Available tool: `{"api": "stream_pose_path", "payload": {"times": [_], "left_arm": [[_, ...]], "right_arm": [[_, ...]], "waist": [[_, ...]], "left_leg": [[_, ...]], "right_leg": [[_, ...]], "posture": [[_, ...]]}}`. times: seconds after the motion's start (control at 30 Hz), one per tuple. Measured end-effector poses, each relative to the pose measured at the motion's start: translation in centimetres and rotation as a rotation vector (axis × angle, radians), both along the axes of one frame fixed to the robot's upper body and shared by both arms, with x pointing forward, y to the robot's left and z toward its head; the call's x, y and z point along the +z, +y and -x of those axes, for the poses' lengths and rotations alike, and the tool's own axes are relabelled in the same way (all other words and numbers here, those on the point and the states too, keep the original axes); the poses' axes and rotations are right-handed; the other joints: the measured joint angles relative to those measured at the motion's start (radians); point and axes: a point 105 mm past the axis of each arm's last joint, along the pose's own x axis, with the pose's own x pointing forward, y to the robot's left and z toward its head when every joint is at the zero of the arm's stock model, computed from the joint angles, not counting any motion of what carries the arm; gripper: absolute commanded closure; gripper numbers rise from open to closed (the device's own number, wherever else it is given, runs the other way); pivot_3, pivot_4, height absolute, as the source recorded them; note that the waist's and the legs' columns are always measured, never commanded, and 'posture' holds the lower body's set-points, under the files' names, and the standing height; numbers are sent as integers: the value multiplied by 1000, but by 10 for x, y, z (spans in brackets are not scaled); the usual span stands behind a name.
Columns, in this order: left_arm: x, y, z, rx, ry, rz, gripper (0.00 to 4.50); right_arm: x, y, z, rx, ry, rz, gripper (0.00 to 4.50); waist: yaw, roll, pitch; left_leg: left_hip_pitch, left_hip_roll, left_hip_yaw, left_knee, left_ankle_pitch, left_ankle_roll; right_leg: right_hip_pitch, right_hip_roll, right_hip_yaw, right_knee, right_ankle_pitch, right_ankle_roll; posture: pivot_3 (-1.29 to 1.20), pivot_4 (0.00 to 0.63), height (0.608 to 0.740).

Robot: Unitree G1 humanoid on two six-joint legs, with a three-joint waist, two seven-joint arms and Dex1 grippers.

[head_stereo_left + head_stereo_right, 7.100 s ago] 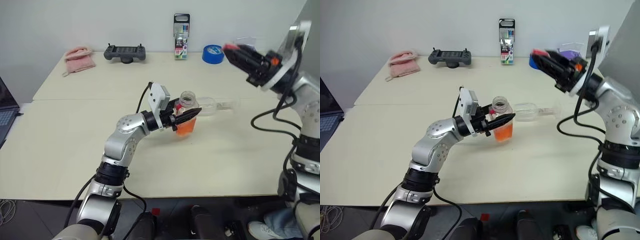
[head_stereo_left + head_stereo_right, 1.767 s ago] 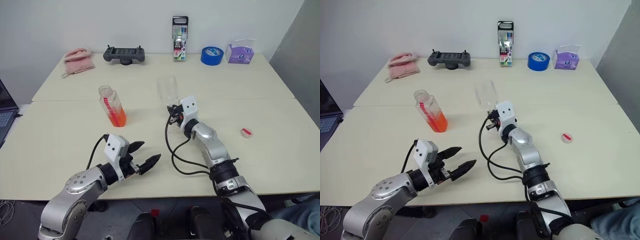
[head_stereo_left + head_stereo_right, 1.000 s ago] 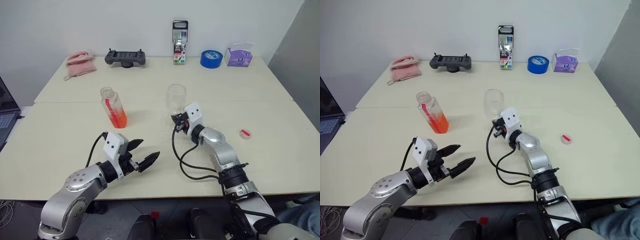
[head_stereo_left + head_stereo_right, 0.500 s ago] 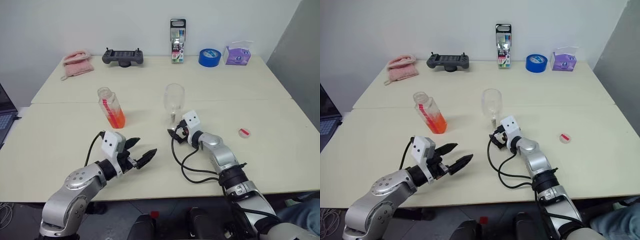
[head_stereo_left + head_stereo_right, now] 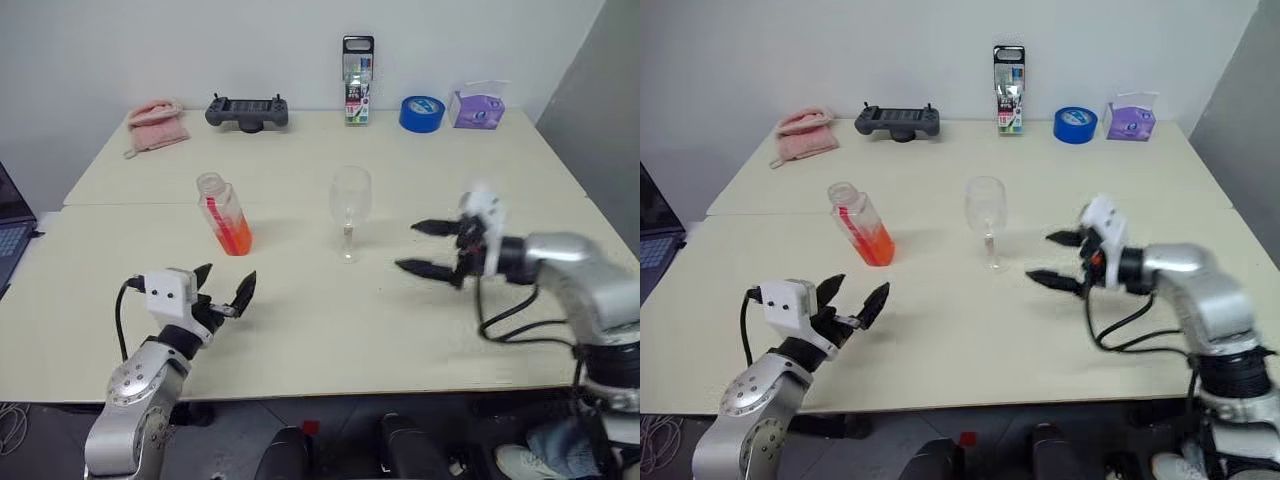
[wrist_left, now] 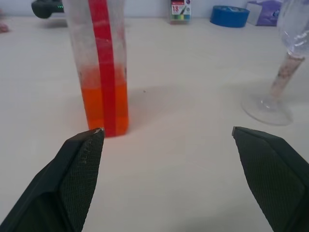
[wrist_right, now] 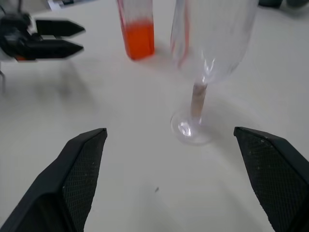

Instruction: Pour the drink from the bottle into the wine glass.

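2 pale cream tabletops (image 5: 420, 330) joined by seam, white wall behind; grey handheld controller (image 5: 246, 110), pink cloth (image 5: 157, 124), blue tape roll (image 5: 421, 112) along far edge. Since half second ago, right gripper (image 5: 430, 248) lifted off table, swung right, clear of clear stemmed wine glass (image 5: 349, 212); jaws spread, empty. Left gripper (image 5: 224, 289) spread, empty, nearer than uncapped clear plastic bottle (image 5: 225, 214), red label stripe, orange-red drink (image 5: 235, 236) filling lower part. Glass upright, empty, between bottle and right gripper.

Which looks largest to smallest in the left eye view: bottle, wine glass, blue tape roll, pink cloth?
1. Bottle and wine glass: alike in height, not ranked.
2. Pink cloth.
3. Blue tape roll.
The cloth and tape lie farther back, so they may look smaller than they are.
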Motion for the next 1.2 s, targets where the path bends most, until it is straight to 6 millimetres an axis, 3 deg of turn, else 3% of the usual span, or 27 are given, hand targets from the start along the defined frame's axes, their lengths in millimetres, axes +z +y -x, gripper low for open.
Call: {"api": "stream_pose_path", "payload": {"times": [0.1,0.2,0.53,0.9,1.2], "left_arm": [[14,6,-8,22,-51,-23,0],[24,12,-15,47,-79,-39,0],[48,18,-47,81,-130,-78,0],[41,12,-84,109,-93,-114,0],[48,13,-109,123,-123,-137,0]], "right_arm": [[49,1,10,63,-105,-61,22],[66,9,17,129,-123,-95,22],[69,20,21,203,-115,-85,22],[68,21,21,207,-120,-64,22],[63,25,21,215,-111,-45,22]], "waist": [[1,-1,0],[1,-1,1],[3,-2,2],[4,-2,2],[4,-2,2]], "left_leg": [[0,0,-1,-1,-1,1],[-1,0,-1,-1,-1,2],[-1,0,0,0,-1,2],[-2,0,0,0,-1,2],[-2,0,-1,0,-1,2]], "right_leg": [[0,0,-1,-1,0,0],[0,0,0,-1,0,0],[0,-1,-1,-1,0,0],[0,-1,-1,-1,0,0],[-1,-1,-1,-1,1,1]], "posture": [[0,150,740],[0,150,740],[0,150,740],[0,150,740],[0,150,740]]}}
